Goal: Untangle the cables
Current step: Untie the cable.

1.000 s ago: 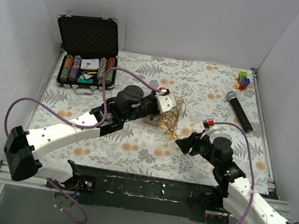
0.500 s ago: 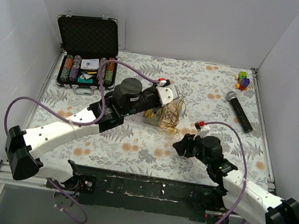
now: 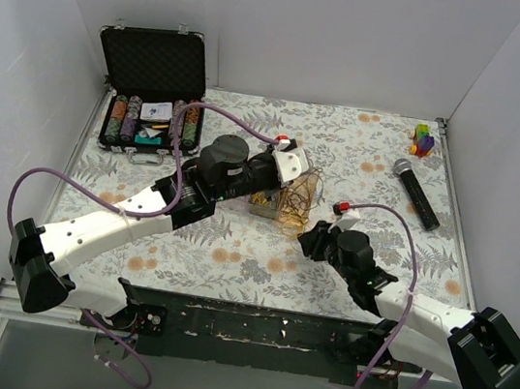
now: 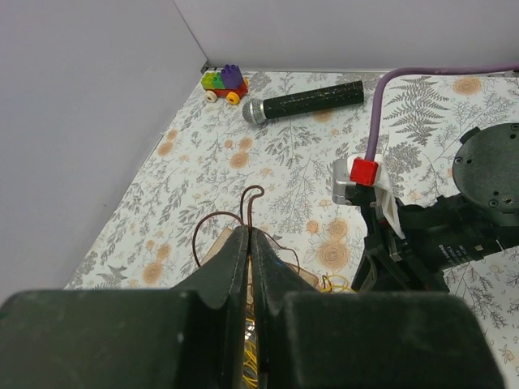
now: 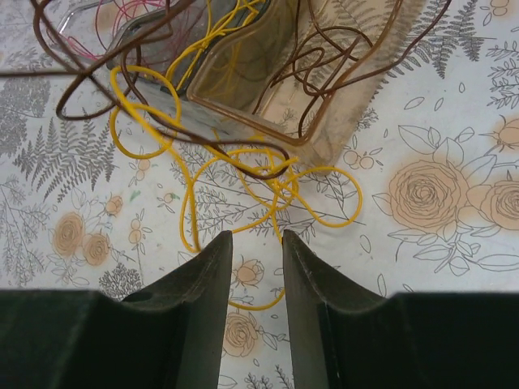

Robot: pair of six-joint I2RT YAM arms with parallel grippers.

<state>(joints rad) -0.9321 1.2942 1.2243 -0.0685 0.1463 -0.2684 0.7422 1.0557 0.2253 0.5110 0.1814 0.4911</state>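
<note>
No words, numbers or signs can be read in any view. The cards (image 3: 158,111) in the case (image 3: 153,61) are too small to make out.
</note>
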